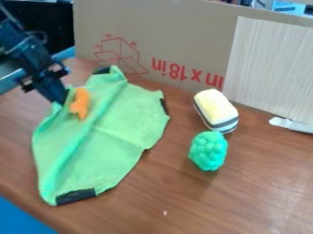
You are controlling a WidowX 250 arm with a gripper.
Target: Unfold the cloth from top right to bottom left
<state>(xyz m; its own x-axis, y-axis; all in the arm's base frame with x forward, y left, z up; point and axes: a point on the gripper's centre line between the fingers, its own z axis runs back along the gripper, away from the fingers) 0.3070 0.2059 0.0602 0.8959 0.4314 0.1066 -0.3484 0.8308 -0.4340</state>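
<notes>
"Where's your pincer [60, 100]?"

"At the upper-left edge of the green cloth [119, 130], beside the orange toy [80, 104]. It is nearly closed, but I can't tell whether it is pinching fabric."

"Then make sure of the edge before you pull. Where's the cloth?"

"Spread on the counter [245, 203], left of the green toy grapes [209, 151], with a long ridge running down towards its lower-left end."

"That ridge is your job, I'd say. Take just the top layer, lift slightly, and draw it low and slow towards the bottom left."

"And the toy?"

"It lies on the cloth, so it may roll or pin the fabric. Pull gently; if the whole cloth slides, ease off and lay that edge down flat."
</notes>
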